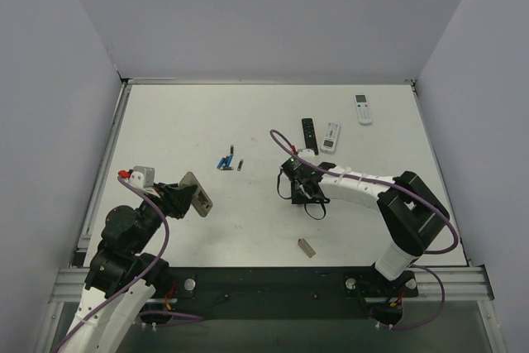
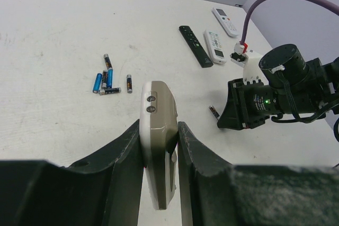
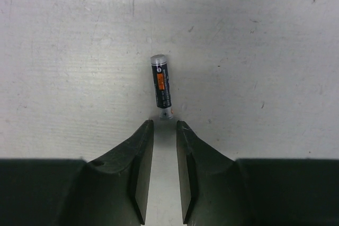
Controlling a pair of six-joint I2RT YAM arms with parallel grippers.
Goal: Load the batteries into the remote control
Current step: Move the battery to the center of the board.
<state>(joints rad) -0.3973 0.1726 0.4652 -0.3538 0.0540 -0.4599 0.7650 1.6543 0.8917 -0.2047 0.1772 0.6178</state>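
Early in the job, with nothing loaded yet by the look of it. Clamping the remote control (image 2: 159, 104) edge-on in the left end effector (image 2: 159, 126), at 8 o'clock over the surface (image 1: 248, 121). Hovering the right end effector (image 3: 164, 125), narrowly parted and empty, just short of 1 dark battery (image 3: 161, 89) at its 12 o'clock; leaving the other batteries (image 1: 227, 161) loose near centre.
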